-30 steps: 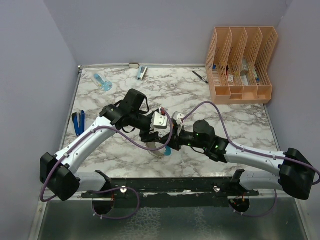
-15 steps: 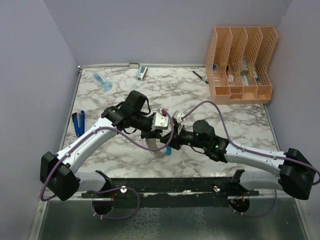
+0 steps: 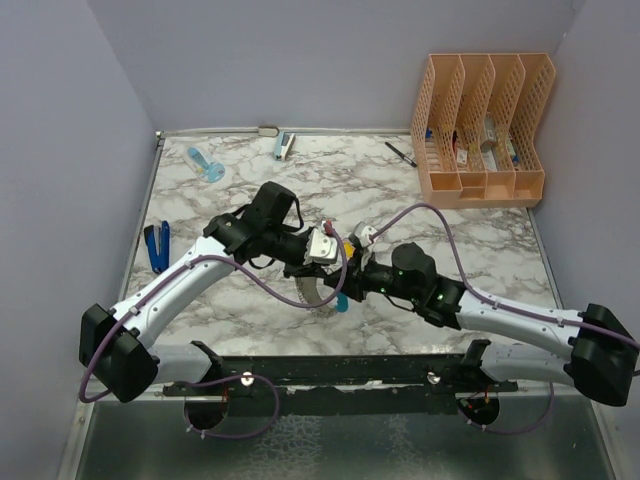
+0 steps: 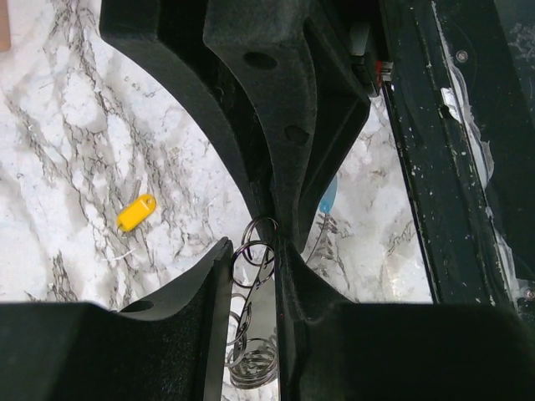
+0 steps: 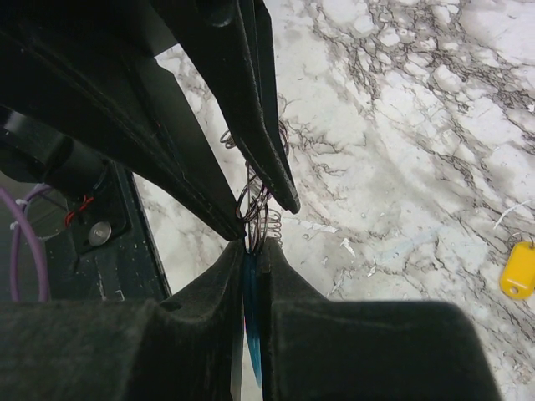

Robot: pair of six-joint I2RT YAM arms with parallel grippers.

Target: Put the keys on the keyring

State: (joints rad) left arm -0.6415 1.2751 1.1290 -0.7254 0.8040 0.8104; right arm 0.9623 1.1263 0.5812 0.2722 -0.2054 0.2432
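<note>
The keyring (image 3: 318,296), a gray ribbed loop with a light-blue section (image 3: 340,299), hangs between both grippers well above the marble table. My left gripper (image 3: 308,272) grips its coiled wire rings (image 4: 253,261) and flat gray body. My right gripper (image 3: 342,283) is shut on the light-blue section (image 5: 253,334), with the rings (image 5: 257,219) just past its fingertips. The gripper tips nearly touch. A yellow key (image 3: 348,243) lies loose on the table; it also shows in the left wrist view (image 4: 136,212) and the right wrist view (image 5: 518,270). The black key is hidden.
An orange file organizer (image 3: 485,120) stands at the back right with a black pen (image 3: 402,153) beside it. A blue-handled tool (image 3: 157,246) lies at the left edge. Small blue items (image 3: 205,165) (image 3: 284,147) lie at the back. A black rail (image 3: 330,368) runs along the front.
Both grippers and the keyring have shifted slightly to the right. The right arm's forearm has swung right. The yellow key now shows behind the grippers.
</note>
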